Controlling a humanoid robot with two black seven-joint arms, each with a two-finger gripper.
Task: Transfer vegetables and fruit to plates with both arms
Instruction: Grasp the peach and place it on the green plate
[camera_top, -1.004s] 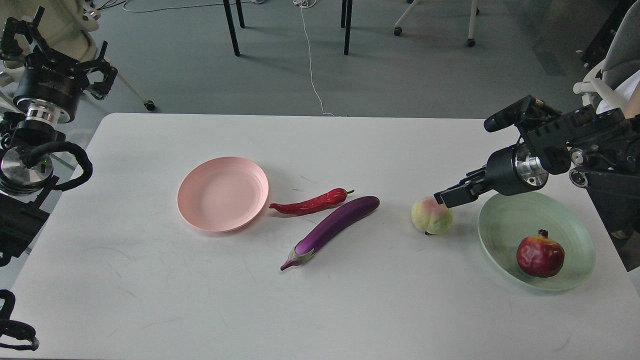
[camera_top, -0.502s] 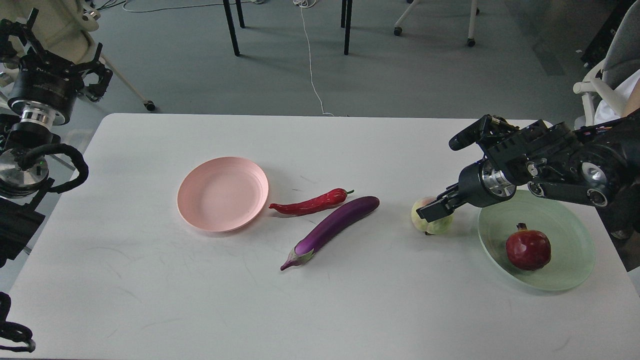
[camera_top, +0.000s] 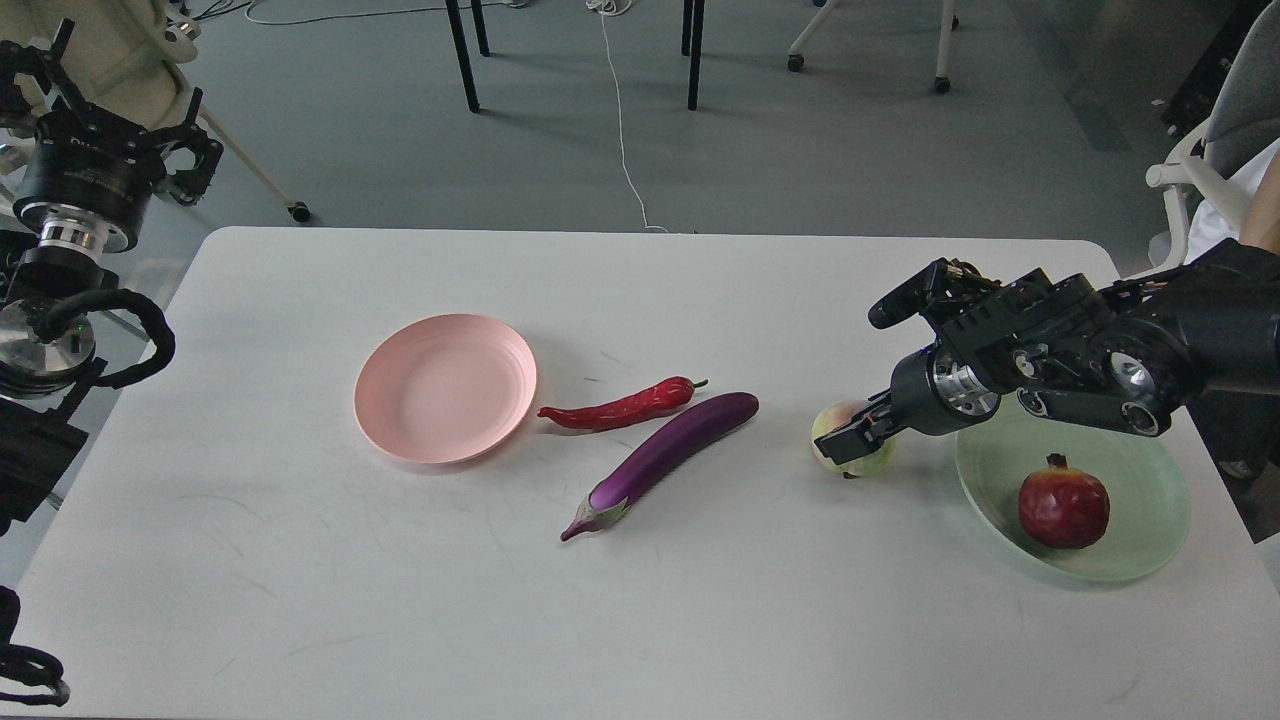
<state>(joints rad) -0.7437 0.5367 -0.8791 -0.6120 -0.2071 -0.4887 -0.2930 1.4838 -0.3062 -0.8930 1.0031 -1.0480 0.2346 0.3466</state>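
Since a second ago the right gripper (camera_top: 850, 441) has dropped over the peach (camera_top: 848, 438) near the counter's right edge beside the green plate (camera_top: 1150, 475) holding the pomegranate (camera_top: 1063, 501); whether it grips is unclear, so next it must close and lift.

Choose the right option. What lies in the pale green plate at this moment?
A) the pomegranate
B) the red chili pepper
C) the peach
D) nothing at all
A: the dark-red pomegranate sits inside the pale green plate, while the peach rests on the table just left of that plate, partly behind the right pincer, and the red chili pepper lies beside the eggplant.
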